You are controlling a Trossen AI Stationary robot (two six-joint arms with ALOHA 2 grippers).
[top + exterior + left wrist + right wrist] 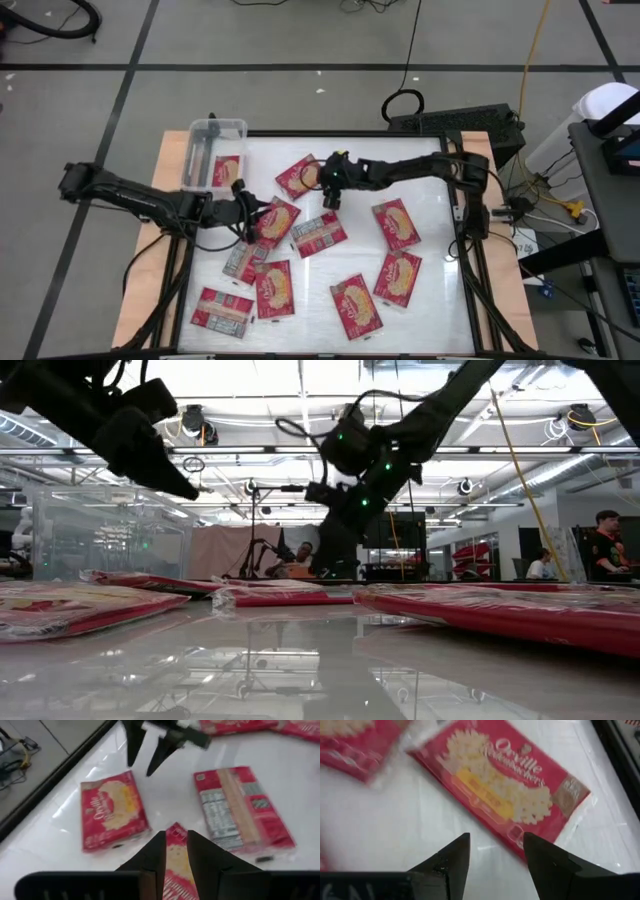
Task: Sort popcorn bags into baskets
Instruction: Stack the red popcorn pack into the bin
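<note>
Several red popcorn bags lie flat on the white table. My left gripper (252,222) hangs over one bag (280,222), its fingers a narrow gap apart; the bag's face (175,851) shows through the gap. In the low view its fingers (190,488) are above the table. My right gripper (330,195) is open and empty, low over bare table beside another bag (297,175), which shows face up in the right wrist view (505,785). The clear basket (215,128) stands at the far left with one bag (228,170) in it.
More bags lie at the middle (320,232), right (397,222), near right (398,278), near middle (357,307) and near left (272,290) (222,312) (242,260). Dark frame rails (465,260) edge the table. People (605,545) are in the room beyond.
</note>
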